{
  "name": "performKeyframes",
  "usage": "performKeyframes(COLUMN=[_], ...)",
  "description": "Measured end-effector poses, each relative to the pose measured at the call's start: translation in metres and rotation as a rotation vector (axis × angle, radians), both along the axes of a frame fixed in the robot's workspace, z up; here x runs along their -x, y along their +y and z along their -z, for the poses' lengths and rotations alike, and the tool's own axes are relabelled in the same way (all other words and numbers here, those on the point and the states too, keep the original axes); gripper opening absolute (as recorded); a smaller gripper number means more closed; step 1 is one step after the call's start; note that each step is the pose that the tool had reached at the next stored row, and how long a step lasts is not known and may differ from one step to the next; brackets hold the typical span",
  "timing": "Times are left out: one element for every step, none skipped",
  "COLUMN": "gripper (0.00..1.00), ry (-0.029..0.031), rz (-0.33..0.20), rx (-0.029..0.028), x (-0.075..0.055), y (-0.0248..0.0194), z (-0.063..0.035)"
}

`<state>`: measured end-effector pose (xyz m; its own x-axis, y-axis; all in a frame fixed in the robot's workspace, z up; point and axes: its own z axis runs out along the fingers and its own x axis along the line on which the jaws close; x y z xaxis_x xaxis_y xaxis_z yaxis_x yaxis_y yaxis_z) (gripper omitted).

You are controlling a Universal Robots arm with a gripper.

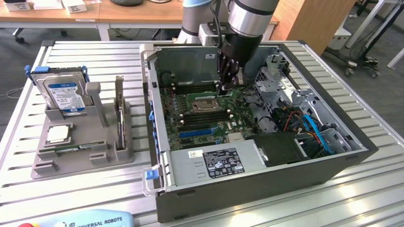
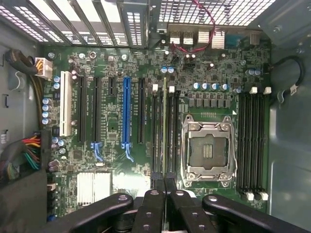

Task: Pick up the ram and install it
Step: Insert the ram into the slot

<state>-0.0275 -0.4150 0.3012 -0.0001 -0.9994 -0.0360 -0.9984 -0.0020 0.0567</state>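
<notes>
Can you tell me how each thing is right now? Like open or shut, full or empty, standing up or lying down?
gripper: shut on the ram.
ram: gripped on edge, above the slots beside the socket; not yet seated.
computer case: open, side off.
processor socket: empty.
hard drive: standing upright in the gray holder.
processor chip: lying flat in the holder.

Bench (image 1: 353, 189) is slatted aluminium profile, pale grey, evenly lit with no hard shadows. Behind it stand wooden desks (image 1: 126, 16) carrying small white boxes, and a tall wooden panel (image 1: 309, 23) rises at the exterior view's right. Floor (image 1: 13, 56) is grey carpet, with dark cables (image 1: 363, 61) trailing at the exterior view's right.
</notes>
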Motion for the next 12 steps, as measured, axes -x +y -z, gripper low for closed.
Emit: performKeyframes(gripper=[0.12,0.12,0.12,0.12,0.12,0.12,0.12,0.12,0.12,0.12,0.12,0.12], ry=[-0.0001,-0.0001,-0.0001,0.0000,0.0000,0.0000,0.0000,0.0000,-0.0002,-0.0008,-0.0013,-0.0016], rz=[0.000,0.000,0.000,0.000,0.000,0.000,0.000,0.000,0.000,0.000,0.000,0.000], rx=[0.0000,0.0000,-0.0001,0.0000,0.0001,0.0001,0.0001,0.0000,-0.0002,-0.0005,-0.0004,0.0000], x=[0.0000,0.0000,0.0000,0.0000,0.0000,0.0000,0.0000,0.0000,0.0000,0.0000,0.0000,0.0000], y=[0.0000,0.0000,0.0000,0.0000,0.0000,0.0000,0.0000,0.0000,0.0000,0.0001,0.0000,0.0000], z=[0.0011,0.0022,0.0030,0.0033,0.0033,0.0033,0.0033,0.0033,0.0038,0.0047,0.0056,0.0063])
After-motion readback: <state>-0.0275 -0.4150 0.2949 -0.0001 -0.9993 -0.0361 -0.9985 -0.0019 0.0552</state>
